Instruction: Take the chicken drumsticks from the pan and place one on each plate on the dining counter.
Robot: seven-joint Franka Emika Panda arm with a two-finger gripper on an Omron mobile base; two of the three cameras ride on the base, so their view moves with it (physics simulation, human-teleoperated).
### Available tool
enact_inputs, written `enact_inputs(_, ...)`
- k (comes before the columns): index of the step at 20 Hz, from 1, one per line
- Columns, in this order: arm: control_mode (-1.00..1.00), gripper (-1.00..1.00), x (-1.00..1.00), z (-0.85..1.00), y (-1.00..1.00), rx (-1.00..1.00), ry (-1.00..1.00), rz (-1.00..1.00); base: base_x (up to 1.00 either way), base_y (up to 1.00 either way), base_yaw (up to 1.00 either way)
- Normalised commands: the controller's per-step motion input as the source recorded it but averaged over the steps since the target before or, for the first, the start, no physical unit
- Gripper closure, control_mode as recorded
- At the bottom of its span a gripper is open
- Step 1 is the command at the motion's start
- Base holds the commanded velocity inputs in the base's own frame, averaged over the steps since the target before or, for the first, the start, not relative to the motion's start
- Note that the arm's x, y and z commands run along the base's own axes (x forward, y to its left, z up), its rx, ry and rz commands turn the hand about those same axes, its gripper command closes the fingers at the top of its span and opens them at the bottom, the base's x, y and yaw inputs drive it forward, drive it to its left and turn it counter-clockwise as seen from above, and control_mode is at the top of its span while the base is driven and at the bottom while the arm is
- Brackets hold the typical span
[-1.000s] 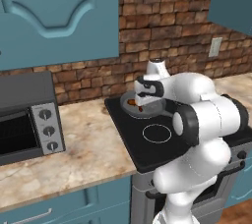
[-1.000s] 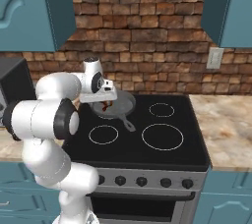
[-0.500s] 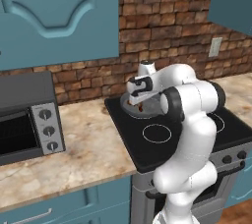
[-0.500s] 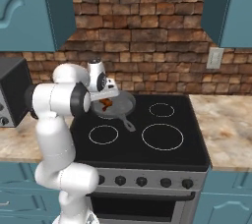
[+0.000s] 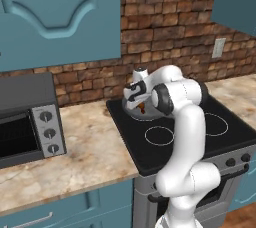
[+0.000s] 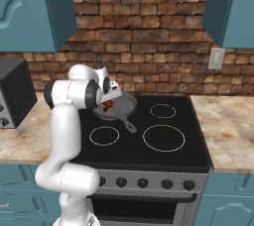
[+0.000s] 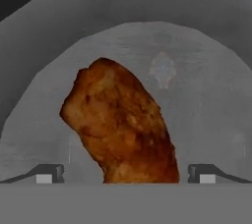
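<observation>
Jaws wide apart, straddling drumstick (image 7: 123, 125)

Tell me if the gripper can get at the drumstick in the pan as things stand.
Probably yes. The gripper is open right over the drumstick in the pan, a fingertip on each side, nothing in between.
</observation>
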Motion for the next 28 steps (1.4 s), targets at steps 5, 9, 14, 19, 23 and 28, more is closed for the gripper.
enact_inputs(5,-1.00,-1.00,0.29,-0.54,0.03,0.00,0.00,0.08,0.00,0.00,0.00)
enact_inputs(9,-1.00,1.00,0.00,-0.51,0.00,0.00,0.04,0.01,0.00,0.00,0.00)
enact_inputs(14,-1.00,1.00,-0.42,-0.37,-0.30,0.01,0.02,-0.01,0.00,0.00,0.00)
enact_inputs(19,-1.00,1.00,-0.59,-0.03,-0.13,0.00,-0.02,-0.02,0.00,0.00,0.00)
enact_inputs(23,-1.00,1.00,-0.35,0.50,-0.08,0.04,-0.07,0.00,0.00,0.00,0.00)
enact_inputs(28,-1.00,1.00,-0.05,1.00,-0.11,0.15,-0.09,0.01,0.00,0.00,0.00)
